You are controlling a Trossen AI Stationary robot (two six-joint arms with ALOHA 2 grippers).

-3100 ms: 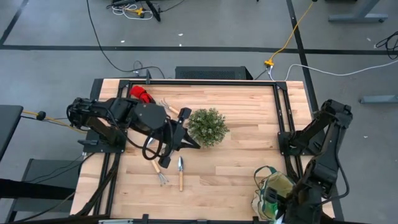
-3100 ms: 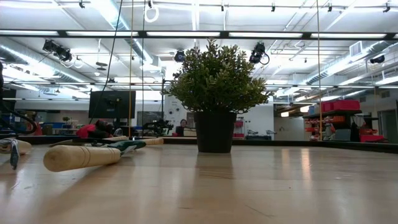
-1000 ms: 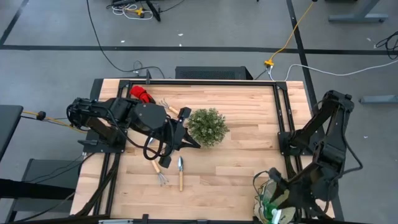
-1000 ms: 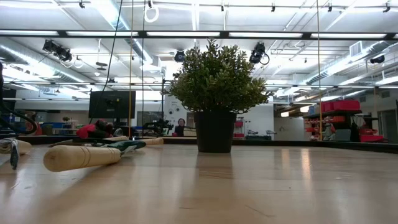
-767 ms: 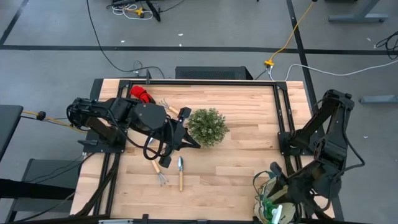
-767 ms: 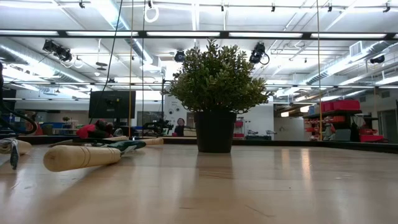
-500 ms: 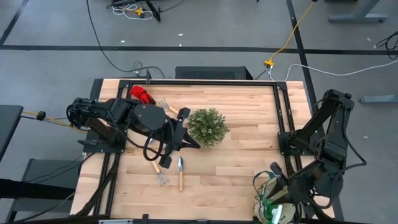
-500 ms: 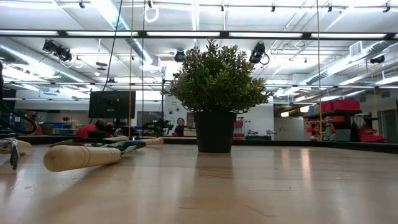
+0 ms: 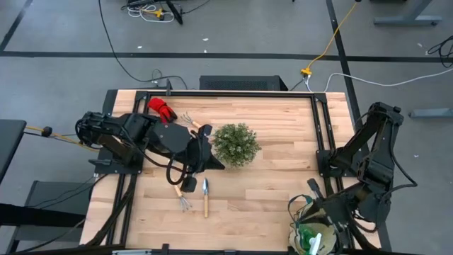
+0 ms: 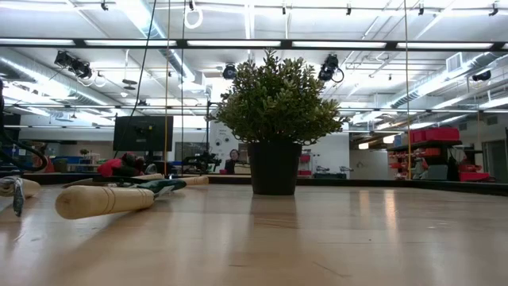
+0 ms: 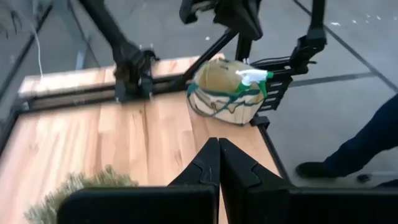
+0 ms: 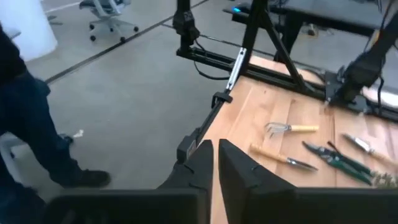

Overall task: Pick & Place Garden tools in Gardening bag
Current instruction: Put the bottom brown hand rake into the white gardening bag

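Observation:
The beige gardening bag (image 9: 310, 232) with green trim stands at the table's near right corner, also in the left wrist view (image 11: 225, 93). A green and white item (image 11: 252, 76) sticks out of its mouth. My right gripper (image 9: 312, 188) hovers shut and empty just above the bag's far side. My left gripper (image 9: 211, 160) is shut and empty, beside the plant (image 9: 236, 144). A trowel (image 9: 205, 195) and a fork (image 9: 181, 197) lie flat near the left arm, a rake (image 9: 186, 117) and red gloves (image 9: 161, 108) at the far left. Shears (image 12: 336, 159) lie by the plant.
The potted plant (image 10: 275, 119) stands mid-table. Black frame rails (image 9: 322, 134) run along the table's edges. A person's leg (image 12: 28, 118) stands on the floor beyond the table, and shows in the left wrist view too (image 11: 367, 140). Bare wood (image 9: 276, 127) lies between the plant and the right arm.
My right gripper has risen away from the bag's mouth, so the bag's opening and the green and white item in it now show from above. My left gripper has barely moved. The tools and the plant have not moved.

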